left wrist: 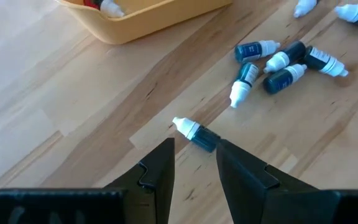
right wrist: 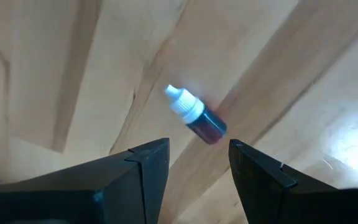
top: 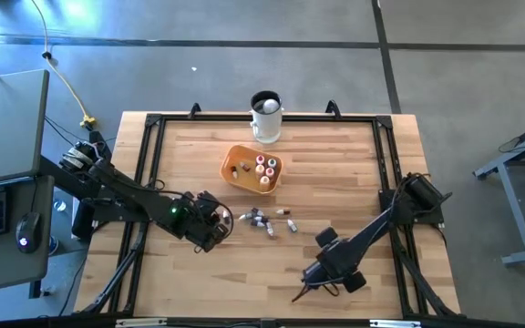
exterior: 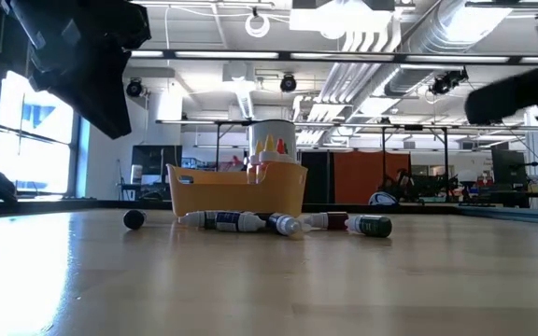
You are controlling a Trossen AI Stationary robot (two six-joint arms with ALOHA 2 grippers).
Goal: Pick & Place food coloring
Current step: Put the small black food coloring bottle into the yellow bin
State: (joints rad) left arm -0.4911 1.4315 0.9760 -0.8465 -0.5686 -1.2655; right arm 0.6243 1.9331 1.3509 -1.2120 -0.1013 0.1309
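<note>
- The left claw hangs parted over the wooden desk, near 9 o'clock of the loose cluster of small white-capped dropper bottles lying at the desk's middle.
- One small dark dropper bottle with a white pointed cap lies on its side just ahead of that claw's fingertips, not yet between them.
- The right claw, near 5 o'clock on the desk, is also released, with a reddish-brown dropper bottle with a white cap lying flat ahead of it.
- The orange plastic bowl, at 12 o'clock of the cluster, already holds several bottles (likely the drop-off point).
- To grasp well: advance each claw until the bottle's body sits between the fingers, square them across it, lower close to the wood, then close gently so the bottle does not roll away.
</note>
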